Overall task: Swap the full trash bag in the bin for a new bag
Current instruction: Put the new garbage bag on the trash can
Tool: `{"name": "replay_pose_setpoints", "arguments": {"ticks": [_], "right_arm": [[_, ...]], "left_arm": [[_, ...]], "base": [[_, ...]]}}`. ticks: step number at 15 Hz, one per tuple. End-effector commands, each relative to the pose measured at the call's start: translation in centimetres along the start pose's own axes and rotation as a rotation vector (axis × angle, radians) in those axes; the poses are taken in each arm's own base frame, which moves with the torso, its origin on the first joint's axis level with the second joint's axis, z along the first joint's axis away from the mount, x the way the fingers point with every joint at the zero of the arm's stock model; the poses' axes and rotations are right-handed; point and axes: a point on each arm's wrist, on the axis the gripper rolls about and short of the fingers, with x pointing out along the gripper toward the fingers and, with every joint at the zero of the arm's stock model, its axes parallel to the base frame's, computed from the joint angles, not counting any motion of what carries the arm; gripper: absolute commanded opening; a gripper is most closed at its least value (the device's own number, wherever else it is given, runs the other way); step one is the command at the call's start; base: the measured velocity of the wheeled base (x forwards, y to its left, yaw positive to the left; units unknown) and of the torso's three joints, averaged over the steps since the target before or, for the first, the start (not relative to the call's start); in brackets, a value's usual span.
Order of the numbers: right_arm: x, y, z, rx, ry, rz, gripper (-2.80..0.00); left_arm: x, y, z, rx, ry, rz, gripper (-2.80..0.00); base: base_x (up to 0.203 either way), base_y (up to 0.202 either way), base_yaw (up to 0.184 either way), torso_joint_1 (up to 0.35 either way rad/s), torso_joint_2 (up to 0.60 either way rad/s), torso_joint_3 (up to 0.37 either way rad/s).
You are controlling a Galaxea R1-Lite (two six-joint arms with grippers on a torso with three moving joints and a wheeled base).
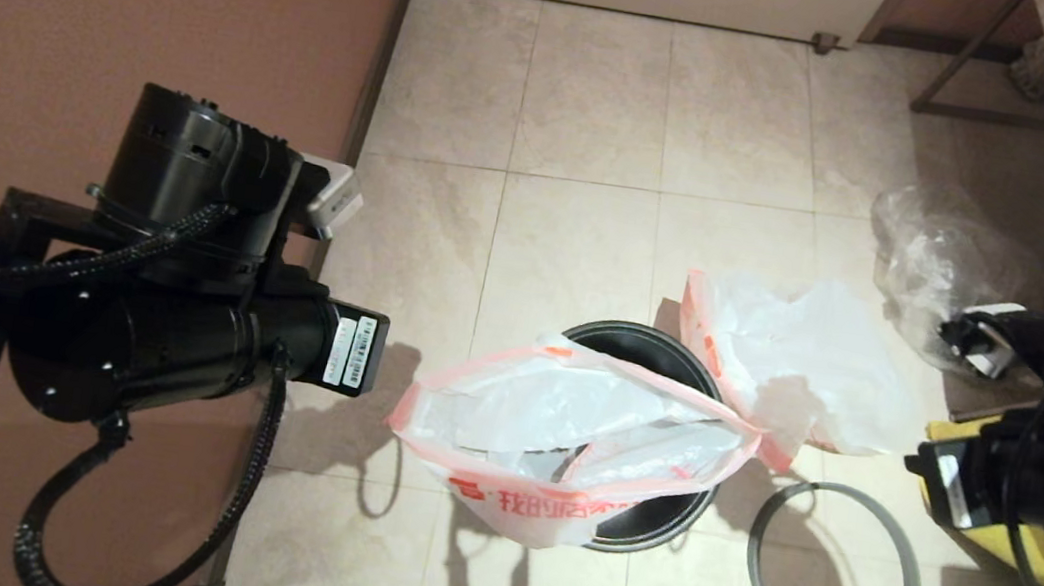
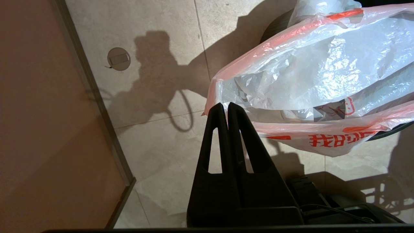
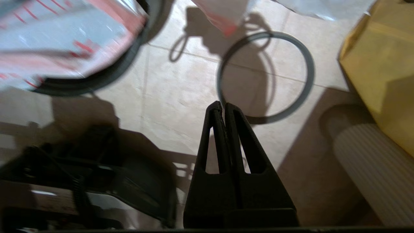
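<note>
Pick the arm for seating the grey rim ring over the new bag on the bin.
Right, probably. The right end effector hangs shut and empty just above the rim ring. The left end effector is shut at the new bag's edge over the bin.

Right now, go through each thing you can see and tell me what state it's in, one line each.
new bag: draped over the bin, mouth open, not pressed down inside.
bin: upright, rim ring off.
rim ring: flat on the floor beside the bin.
full trash bag: out of the bin, on the floor behind it.
left gripper: fingers shut at the new bag's edge.
right gripper: fingers shut, empty.
</note>
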Motion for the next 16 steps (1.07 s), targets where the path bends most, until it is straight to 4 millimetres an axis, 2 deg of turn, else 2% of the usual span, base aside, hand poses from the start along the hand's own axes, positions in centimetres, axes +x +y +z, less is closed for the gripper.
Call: {"name": "replay_pose_setpoints", "arguments": {"ticks": [1, 3, 4, 7, 9, 10, 12, 16], "right_arm": [[1.9, 2.3, 2.0, 0.099, 0.029, 0.050, -2.80], [2.2, 3.6, 1.2, 0.122, 0.134, 0.058, -2.80], [3.1, 4.1, 1.2, 0.152, 0.145, 0.058, -2.80], [6.0, 5.7, 2.7, 0.311, 0.119, 0.068, -2.80], [6.1, 6.3, 4.1, 0.427, 0.081, 0.088, -2.80], [6.2, 6.9, 4.0, 0.444, 0.089, 0.092, 0.00], [6.7, 8.2, 3.6, 0.462, 0.096, 0.060, 0.00], [7.8, 8.3, 3.4, 0.507, 0.117, 0.037, 0.00]], "left_arm": [[0.1, 0.0, 0.0, 0.000, 0.003, 0.004, -2.80], [0.2, -0.1, 0.0, 0.001, 0.005, 0.000, -2.80], [0.2, -0.1, 0.0, 0.001, 0.004, 0.002, -2.80], [0.0, -0.3, -0.1, 0.007, 0.002, -0.006, -2.80], [-0.2, -0.4, 0.0, 0.007, -0.003, -0.011, -2.80], [-0.2, -0.4, 0.0, 0.007, -0.003, -0.011, -2.80], [-0.3, -0.3, 0.0, 0.006, -0.006, -0.011, -2.80], [-0.3, -0.4, 0.0, 0.007, -0.007, -0.011, -2.80]], "base": [[0.000, 0.000, 0.000, 0.000, 0.00, 0.000], [0.000, 0.000, 0.000, 0.000, 0.00, 0.000], [0.000, 0.000, 0.000, 0.000, 0.00, 0.000], [0.000, 0.000, 0.000, 0.000, 0.00, 0.000], [0.000, 0.000, 0.000, 0.000, 0.00, 0.000], [0.000, 0.000, 0.000, 0.000, 0.00, 0.000], [0.000, 0.000, 0.000, 0.000, 0.00, 0.000], [0.000, 0.000, 0.000, 0.000, 0.00, 0.000]]}}
